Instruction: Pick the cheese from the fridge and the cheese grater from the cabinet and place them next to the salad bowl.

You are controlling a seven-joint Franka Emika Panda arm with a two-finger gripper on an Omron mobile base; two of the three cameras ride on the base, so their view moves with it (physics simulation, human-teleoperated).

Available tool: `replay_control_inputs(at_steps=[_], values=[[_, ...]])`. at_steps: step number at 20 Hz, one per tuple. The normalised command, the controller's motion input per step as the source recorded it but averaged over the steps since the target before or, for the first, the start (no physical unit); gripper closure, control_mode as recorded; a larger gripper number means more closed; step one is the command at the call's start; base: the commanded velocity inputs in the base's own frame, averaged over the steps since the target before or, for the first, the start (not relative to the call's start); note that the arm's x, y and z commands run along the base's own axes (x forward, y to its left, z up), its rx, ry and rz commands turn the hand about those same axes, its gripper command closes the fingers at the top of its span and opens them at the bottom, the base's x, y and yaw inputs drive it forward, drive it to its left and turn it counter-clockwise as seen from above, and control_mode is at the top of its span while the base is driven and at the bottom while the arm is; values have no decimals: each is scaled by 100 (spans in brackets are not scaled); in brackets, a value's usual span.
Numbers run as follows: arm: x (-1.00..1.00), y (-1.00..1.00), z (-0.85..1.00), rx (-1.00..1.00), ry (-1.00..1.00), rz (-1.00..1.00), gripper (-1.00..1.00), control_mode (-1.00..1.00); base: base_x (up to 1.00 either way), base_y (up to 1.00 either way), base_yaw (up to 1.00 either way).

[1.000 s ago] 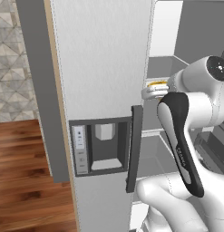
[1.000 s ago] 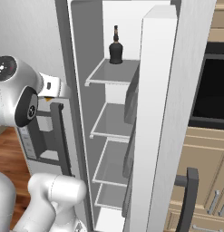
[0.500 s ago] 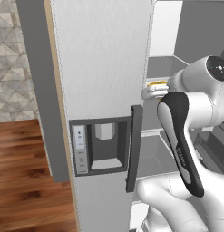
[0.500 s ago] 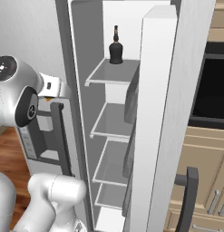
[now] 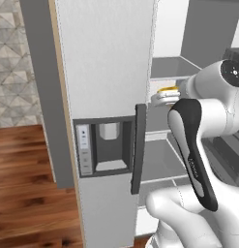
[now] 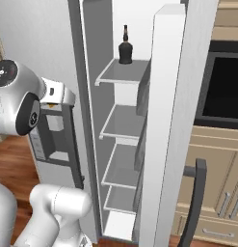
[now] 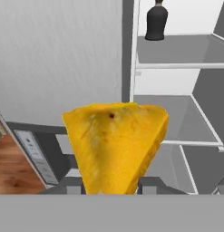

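Note:
My gripper (image 7: 111, 183) is shut on the cheese (image 7: 115, 145), a yellow-orange wedge held in front of the fridge (image 5: 106, 72). In the left base view the cheese (image 5: 168, 89) shows as a yellow sliver at the hand, just right of the fridge's closed left door and level with a shelf. The fridge's right side stands open, with bare grey shelves (image 6: 123, 72). In the right base view the hand (image 6: 58, 94) sits left of the open compartment. The cheese grater, the cabinet and the salad bowl are out of view.
A dark bottle (image 6: 125, 48) stands on the top fridge shelf. The swung-out fridge door (image 6: 166, 120) with its dark handle (image 6: 195, 202) stands to the right. Behind it are a dark oven (image 6: 226, 87) and tan drawers (image 6: 212, 159). The dispenser panel (image 5: 104, 145) and door handle (image 5: 139, 145) are close to my arm.

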Motion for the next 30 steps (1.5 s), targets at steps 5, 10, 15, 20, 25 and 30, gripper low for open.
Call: replay_control_inputs(at_steps=[5,10,15,20,25,30], values=[[0,0,0,0,0,0,100,100,-39,4,2],[0,0,0,0,0,0,100,100,-37,4,24],[0,0,0,0,0,0,100,100,-18,9,56],[0,0,0,0,0,0,100,100,-8,6,64],[0,0,0,0,0,0,100,100,-1,7,71],[0,0,0,0,0,0,100,100,13,5,70]])
